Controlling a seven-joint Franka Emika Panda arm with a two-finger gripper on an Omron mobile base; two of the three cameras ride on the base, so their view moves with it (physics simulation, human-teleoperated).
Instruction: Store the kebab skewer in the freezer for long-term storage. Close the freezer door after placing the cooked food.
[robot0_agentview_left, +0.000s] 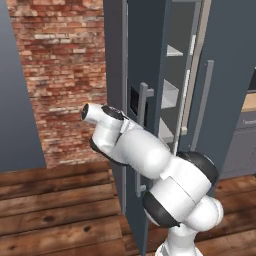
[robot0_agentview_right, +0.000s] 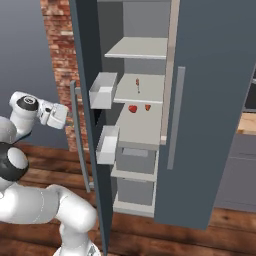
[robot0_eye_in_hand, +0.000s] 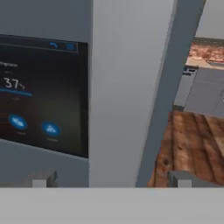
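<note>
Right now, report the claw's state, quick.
Claw: open, holding nothing, facing the outer side of the freezer door beside its black panel.

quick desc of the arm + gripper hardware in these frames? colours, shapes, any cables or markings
Glossy white arm of fat rounded links, with dark, near-black bands at the joints and a black cap on one end. The hand is a boxy white block. In the hand view the gripper shows as two small squared grey fingertips. No cables, logos or markings are visible.
</note>
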